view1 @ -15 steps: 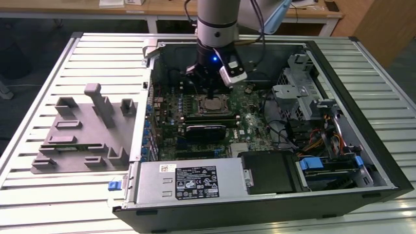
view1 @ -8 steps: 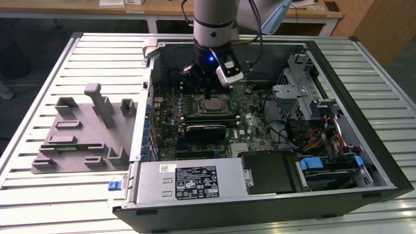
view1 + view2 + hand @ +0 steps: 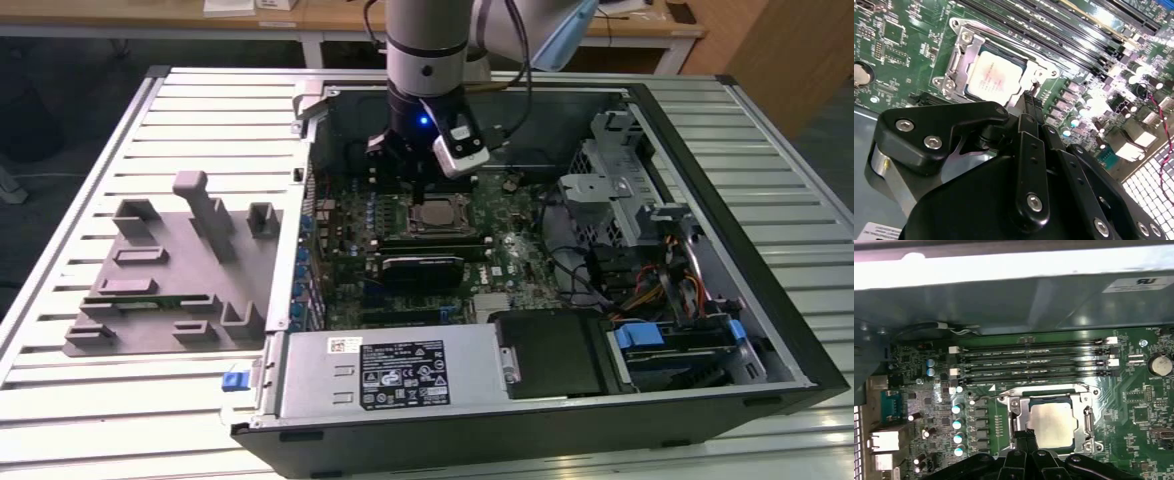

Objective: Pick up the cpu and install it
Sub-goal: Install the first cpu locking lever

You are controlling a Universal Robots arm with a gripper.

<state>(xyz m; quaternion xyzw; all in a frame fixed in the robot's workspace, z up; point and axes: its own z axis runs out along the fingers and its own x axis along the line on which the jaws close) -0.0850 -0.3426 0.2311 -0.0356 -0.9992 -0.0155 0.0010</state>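
Observation:
The cpu [image 3: 437, 214] lies flat in the metal socket frame [image 3: 1019, 412] on the green motherboard, its silver top facing up; it appears in both wrist views [image 3: 995, 76] [image 3: 1051, 424]. My gripper [image 3: 422, 188] hangs inside the open computer case, just above the socket's edge. Its two black fingertips [image 3: 1029, 98] are pressed together with nothing between them, a little off one side of the chip [image 3: 1026, 434].
A grey fixture tray [image 3: 160, 270] lies on the slatted table at the exterior view's left. Inside the case are a black heatsink block [image 3: 424, 268], memory slots [image 3: 1029, 360], a power supply [image 3: 387, 375], a drive cage [image 3: 627, 190] and loose cables [image 3: 654, 290].

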